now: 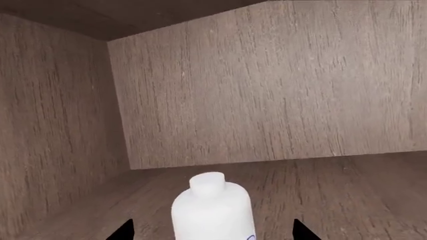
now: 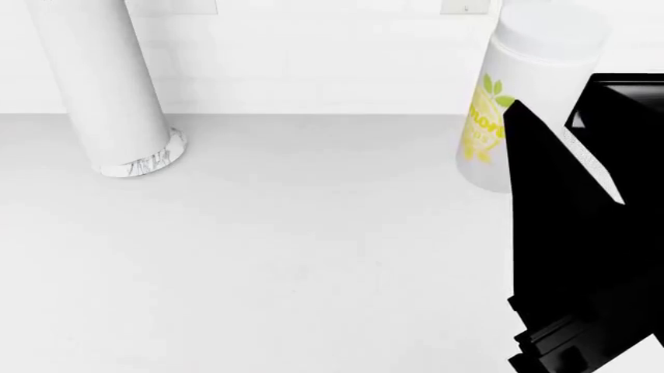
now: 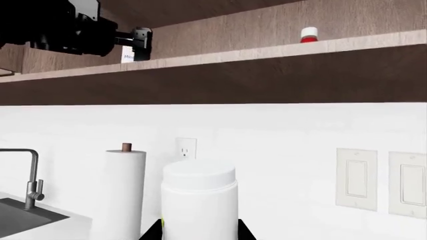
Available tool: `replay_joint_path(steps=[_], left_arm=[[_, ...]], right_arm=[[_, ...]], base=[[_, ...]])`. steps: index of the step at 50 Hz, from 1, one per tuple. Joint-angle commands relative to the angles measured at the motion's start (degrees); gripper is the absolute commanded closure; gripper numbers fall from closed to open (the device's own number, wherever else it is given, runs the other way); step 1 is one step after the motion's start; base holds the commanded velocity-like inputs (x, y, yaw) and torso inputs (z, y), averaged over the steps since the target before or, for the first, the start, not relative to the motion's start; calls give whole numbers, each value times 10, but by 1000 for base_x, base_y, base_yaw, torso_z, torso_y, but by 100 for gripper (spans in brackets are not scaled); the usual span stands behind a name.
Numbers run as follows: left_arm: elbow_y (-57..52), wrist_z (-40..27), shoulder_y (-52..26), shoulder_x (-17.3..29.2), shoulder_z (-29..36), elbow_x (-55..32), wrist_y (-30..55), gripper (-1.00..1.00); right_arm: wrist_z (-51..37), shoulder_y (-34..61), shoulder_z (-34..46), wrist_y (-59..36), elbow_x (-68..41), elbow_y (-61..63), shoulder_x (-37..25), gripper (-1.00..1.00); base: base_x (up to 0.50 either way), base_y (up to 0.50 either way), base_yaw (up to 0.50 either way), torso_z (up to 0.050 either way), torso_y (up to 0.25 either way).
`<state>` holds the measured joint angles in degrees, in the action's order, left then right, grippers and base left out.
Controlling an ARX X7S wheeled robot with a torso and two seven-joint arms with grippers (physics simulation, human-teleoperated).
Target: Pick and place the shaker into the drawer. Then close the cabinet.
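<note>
The shaker, a white cylinder with yellow-green markings, stands at the back right of the white countertop. In the right wrist view my right gripper is shut on the shaker, with a black tip against each side. Its black fingers hide part of the shaker in the head view. My left gripper is open inside a brown wooden compartment. A plain white bottle sits between its tips, untouched. The drawer is out of view, and so are the cabinet's brown fronts.
A roll of white paper towels on a holder stands at the back left. The left arm reaches into a high wooden shelf that also holds a red bottle with a white cap. A faucet and wall switches line the white wall.
</note>
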<state>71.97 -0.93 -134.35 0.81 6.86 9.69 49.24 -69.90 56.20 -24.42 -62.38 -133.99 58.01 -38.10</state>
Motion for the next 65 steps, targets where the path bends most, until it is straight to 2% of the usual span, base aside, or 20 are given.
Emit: replay_joint_path(steps=[1,20,21,40,48,55,65], left_arm=[[30,-31,19,3,48,-51,-30,-100],[30,-60,53,8,64,-98,-22,-100],[30,-61,55,9,63,-99,-21,100],[30,-66,52,14,56,-100,-8,100],[30,-58,-6,18,42,-101,-8,100],[-67,-18,-6,19,-35,-13,51,100],[-187,54,-6,33,-51,31,141,100]], right_arm=[[0,-6,-14,-9,1,-1,4,100],[-7,-8,-18,-11,-6,-2,3,100],[-8,-8,-17,-10,-7,-2,3,100],[-14,-9,-22,-13,-10,-2,8,100],[-15,-5,-18,-14,-8,-3,12,100],[-18,7,-2,-12,-2,-6,17,100],[-19,6,-2,-20,5,-9,29,100]], base=[[0,0,0,0,0],[1,0,0,0,0],[0,0,0,0,0],[0,0,1,0,0],[0,0,1,0,0],[0,0,0,0,0],[0,0,0,0,0]])
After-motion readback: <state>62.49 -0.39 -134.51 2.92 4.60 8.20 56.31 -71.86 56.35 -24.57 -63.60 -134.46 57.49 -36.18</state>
